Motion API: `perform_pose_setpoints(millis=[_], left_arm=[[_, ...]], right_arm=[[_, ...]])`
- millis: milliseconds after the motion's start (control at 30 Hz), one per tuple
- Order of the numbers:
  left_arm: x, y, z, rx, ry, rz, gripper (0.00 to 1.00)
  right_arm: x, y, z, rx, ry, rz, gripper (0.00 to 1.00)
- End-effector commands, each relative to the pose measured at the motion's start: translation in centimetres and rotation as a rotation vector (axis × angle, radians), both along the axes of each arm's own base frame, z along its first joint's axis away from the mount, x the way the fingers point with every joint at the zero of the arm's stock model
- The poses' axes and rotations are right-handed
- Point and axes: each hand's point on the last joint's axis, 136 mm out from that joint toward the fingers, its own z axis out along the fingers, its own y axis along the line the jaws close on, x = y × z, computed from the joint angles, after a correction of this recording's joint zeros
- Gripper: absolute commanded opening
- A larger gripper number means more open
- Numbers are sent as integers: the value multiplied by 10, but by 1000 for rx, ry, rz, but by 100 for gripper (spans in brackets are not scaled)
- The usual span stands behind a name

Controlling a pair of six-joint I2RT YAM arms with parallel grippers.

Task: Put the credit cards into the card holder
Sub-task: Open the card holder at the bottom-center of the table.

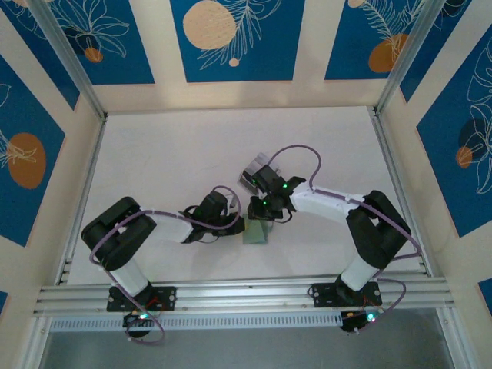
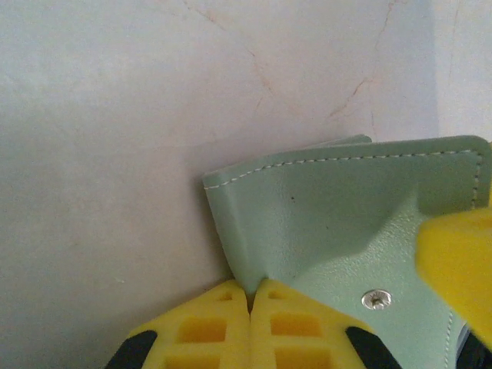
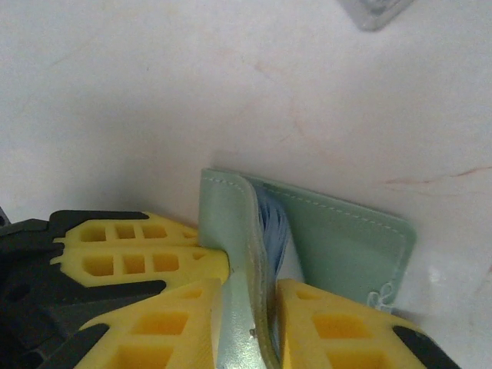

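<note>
Your bench (image 1: 169, 154) is the big white slab; both arms reach in toward its middle, left arm (image 1: 123, 238) from the near left, right arm (image 1: 369, 223) from the near right. They meet over the card holder (image 1: 256, 233), which sits a bit nearer than the bench's centre, between the two wrists. A pale grey stack (image 1: 252, 173) lies just behind the right arm's wrist, apart from the holder.

From the right wrist cam the card holder (image 3: 346, 238) stands partly open; one sage flap lies flat on the bench, the other is tipped up.

Your left end effector (image 2: 250, 307) is clenched, pads together, pinching the holder's folded edge (image 2: 238, 269) at its near corner. Your right end effector (image 3: 250, 288) has a yellow pad on each side of the raised flap; honestly I can't tell if it's squeezing or just flanking it.

The holder's bluish, pleated card (image 3: 275, 227) sleeves show in the gap between the flaps; smallest bit, the silver snap stud (image 2: 376, 299) shows on the outside face.
</note>
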Motion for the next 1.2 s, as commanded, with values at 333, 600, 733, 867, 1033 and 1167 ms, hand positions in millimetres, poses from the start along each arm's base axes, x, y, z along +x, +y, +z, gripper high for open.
perform_pose_setpoints(millis=[333, 600, 733, 867, 1033, 1167], left_arm=[[-20, 14, -32, 73, 92, 4, 0], [-23, 8, 1, -30, 89, 6, 17], [-24, 24, 12, -21, 94, 49, 27], [-22, 48, 18, 34, 93, 113, 34], [-22, 81, 19, 144, 120, 203, 34], [-27, 96, 23, 187, 124, 247, 35]], right_arm=[[-23, -5, 0, -104, 23, 47, 16], [-12, -40, 19, -307, -32, 32, 2], [-11, -58, 32, -412, -66, 25, 0], [-9, -65, 50, -521, -113, 42, 0], [-13, -54, 39, -629, -100, 110, 6], [-18, -32, 21, -588, -67, 157, 21]])
